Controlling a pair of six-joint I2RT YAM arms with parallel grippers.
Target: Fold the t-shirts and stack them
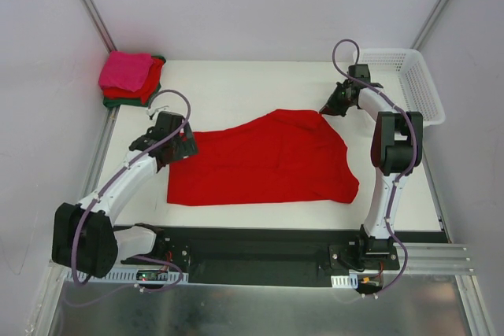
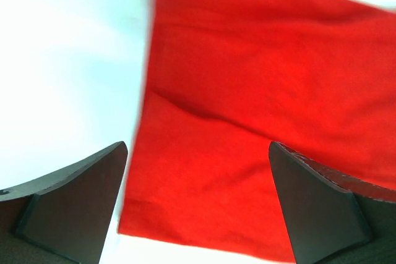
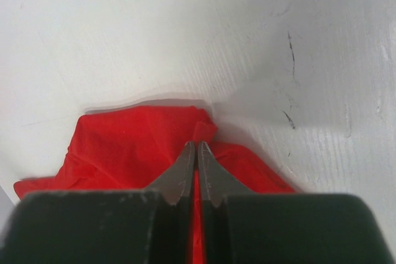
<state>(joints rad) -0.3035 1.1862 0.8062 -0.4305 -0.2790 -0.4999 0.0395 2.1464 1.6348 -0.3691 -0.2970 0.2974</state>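
Red t-shirt (image 1: 264, 161) lies spread across the middle of the tabletop (image 1: 236, 92). Right claw (image 3: 197, 145) is pressed together, pinching its bunched far edge. Left claw (image 2: 198, 143) stands spread over its left edge. Folded shirts (image 1: 130, 76) are stacked at the far left corner, and the basket (image 1: 409, 76) sits at the far right corner.

Robot lab cell — white panel walls (image 1: 260, 5), aluminium rails (image 1: 445, 257)

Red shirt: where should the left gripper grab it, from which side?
The red shirt lies flat, so probably pinch its left edge near the corner, coming down from above. The open left gripper hangs over that edge; the right gripper is shut on the far corner.
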